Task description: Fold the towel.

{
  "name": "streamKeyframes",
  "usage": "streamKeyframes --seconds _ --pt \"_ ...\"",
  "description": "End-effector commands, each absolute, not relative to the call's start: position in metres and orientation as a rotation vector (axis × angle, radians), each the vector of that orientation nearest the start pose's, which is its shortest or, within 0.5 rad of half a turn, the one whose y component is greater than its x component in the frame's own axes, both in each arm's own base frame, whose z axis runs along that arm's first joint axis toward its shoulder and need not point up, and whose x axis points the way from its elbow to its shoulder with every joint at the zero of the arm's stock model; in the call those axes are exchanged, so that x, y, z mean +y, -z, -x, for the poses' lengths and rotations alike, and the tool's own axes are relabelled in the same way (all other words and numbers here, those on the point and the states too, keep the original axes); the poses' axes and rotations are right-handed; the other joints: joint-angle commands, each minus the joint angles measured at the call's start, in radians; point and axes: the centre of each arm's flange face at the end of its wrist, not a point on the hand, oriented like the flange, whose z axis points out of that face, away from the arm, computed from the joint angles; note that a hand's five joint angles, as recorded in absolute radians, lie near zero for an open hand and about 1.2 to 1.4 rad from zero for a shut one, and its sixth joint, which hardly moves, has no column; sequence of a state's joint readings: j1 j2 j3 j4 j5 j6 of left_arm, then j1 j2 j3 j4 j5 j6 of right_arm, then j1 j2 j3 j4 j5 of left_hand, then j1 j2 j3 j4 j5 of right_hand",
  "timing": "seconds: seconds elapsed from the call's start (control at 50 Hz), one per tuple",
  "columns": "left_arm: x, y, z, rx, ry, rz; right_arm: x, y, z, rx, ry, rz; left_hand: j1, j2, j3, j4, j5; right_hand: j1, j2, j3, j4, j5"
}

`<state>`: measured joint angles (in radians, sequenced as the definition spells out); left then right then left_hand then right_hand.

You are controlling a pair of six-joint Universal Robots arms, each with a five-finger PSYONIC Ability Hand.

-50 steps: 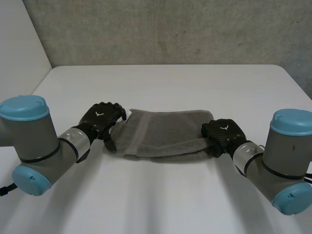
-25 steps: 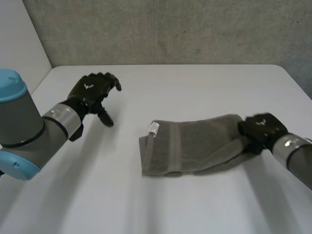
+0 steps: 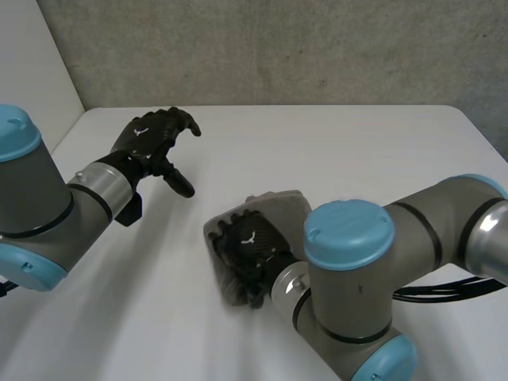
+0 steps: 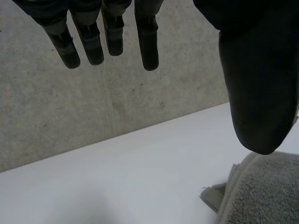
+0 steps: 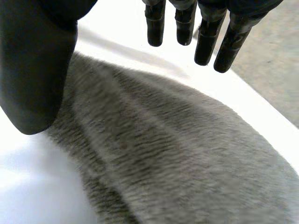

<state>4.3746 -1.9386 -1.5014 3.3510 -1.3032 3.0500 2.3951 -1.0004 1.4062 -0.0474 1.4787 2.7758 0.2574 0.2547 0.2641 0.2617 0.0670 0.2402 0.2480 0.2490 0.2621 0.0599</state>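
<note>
Once the towel [image 3: 279, 208] swung over, the right robot hand [image 3: 248, 248] opened; left robot hand [image 3: 155, 136] open too. Fold seems made.

The towel [image 3: 274, 208] lies on the table [image 3: 357, 143], under the right hand's [image 3: 248, 248] palm. The left hand [image 3: 152, 139] is well apart, left of the towel.

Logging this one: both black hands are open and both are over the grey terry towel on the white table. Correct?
Not quite. Only the right hand is over the grey terry towel; the left hand is well to the side of it, over bare white table, as the head view shows. Both hands are open.
</note>
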Motion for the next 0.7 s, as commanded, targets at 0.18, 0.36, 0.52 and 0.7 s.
streamKeyframes --seconds 0.18,0.36,0.52,0.7 --pt "-0.256 -0.18 0.31 2.868 2.157 -0.892 -0.225 -0.19 -0.307 2.101 1.617 0.97 -0.067 -0.065 -0.074 -0.072 -0.052 -0.066 -0.073 -0.074 -0.088 -0.06" --pt "-0.227 -0.148 0.314 2.951 1.957 -0.926 -0.251 -0.155 -0.297 2.17 1.455 0.821 -0.067 -0.065 -0.074 -0.072 -0.052 -0.066 -0.073 -0.074 -0.088 -0.06" --pt "-0.228 -0.124 0.312 2.962 1.84 -0.869 -0.255 -0.128 -0.298 2.233 1.375 0.828 -0.067 -0.065 -0.074 -0.072 -0.052 -0.066 -0.073 -0.074 -0.088 -0.06" --pt "-0.237 -0.161 0.314 2.882 2.016 -0.839 -0.252 -0.169 -0.296 2.168 1.463 0.803 -0.067 -0.065 -0.074 -0.072 -0.052 -0.066 -0.073 -0.074 -0.088 -0.06"
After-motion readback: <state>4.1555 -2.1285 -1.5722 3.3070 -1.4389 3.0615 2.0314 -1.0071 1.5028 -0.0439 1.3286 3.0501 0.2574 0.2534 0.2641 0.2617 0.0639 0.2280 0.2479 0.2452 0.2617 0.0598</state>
